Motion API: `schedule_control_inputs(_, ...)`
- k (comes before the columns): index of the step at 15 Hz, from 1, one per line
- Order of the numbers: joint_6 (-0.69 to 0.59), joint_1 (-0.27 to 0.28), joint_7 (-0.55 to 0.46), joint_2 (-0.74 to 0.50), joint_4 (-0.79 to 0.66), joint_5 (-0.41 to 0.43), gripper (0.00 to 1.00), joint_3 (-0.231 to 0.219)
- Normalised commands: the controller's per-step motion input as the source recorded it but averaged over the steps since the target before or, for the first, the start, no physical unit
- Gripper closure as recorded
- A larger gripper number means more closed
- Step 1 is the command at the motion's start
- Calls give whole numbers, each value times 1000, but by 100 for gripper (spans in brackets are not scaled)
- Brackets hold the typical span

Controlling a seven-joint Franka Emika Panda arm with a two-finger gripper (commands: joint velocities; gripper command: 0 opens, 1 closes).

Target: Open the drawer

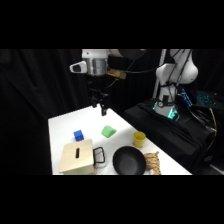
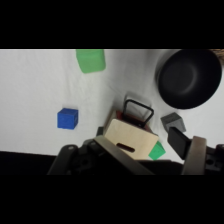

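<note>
The drawer (image 1: 93, 157) is the front of a small tan wooden box (image 1: 76, 156) with a slot in its top, at the table's near left. Its black loop handle (image 1: 99, 156) faces the black bowl, and the drawer front looks flush with the box. My gripper (image 1: 101, 108) hangs high over the table's far end, well away from the box, open and holding nothing. In the wrist view the box (image 2: 131, 141) lies far below, between my fingers (image 2: 195, 153), with the handle (image 2: 138, 112) and the drawer's reddish trim showing.
A black round bowl (image 1: 129, 161) sits just right of the handle. A yellow cup (image 1: 139, 139), a green block (image 1: 108, 131) and a blue cube (image 1: 78, 135) stand behind the box. A tan woven item (image 1: 152, 162) lies by the bowl. Dark equipment lines the table's right edge.
</note>
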Motion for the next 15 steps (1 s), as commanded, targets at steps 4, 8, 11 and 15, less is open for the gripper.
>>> schedule_control_inputs(4,59,-30,88,136,97,32,0,3)
schedule_control_inputs(8,142,-28,152,198,132,58,0,-6)
schedule_control_inputs(11,256,-17,165,173,92,122,0,1)
schedule_control_inputs(15,350,2,145,122,-1,109,0,0)
